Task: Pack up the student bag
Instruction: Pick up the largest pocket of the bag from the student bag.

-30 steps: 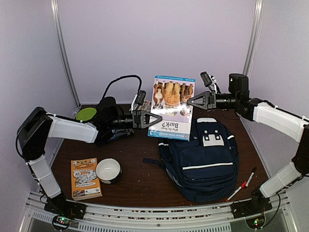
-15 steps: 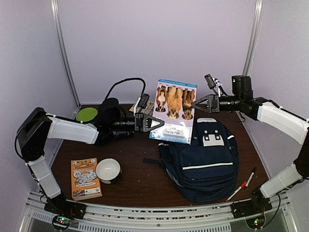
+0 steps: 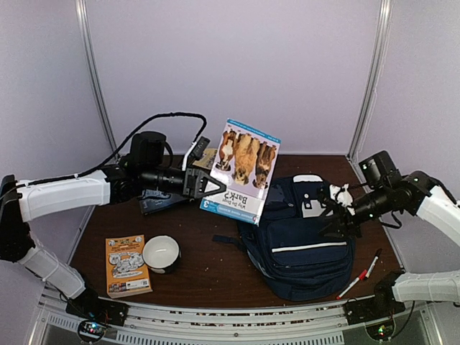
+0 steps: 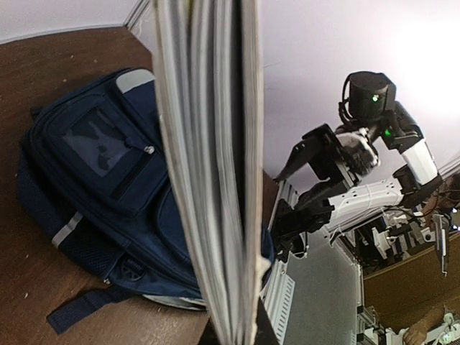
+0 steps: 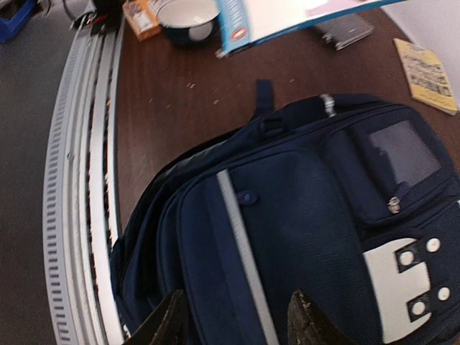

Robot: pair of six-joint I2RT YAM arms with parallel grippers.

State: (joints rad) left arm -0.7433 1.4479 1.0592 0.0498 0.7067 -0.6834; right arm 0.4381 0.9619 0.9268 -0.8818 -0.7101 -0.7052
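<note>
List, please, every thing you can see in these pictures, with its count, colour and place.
student bag: one, navy with white trim, lying on the right of the table
dog book: one, light blue cover, held in the air left of the bag
orange book: one, near left corner
bowl: one, white inside, beside the orange book
markers: two, white-bodied, near edge right of the bag
yellow booklet: one, far side
left gripper: shut on the dog book
right gripper: open, over the bag
</note>
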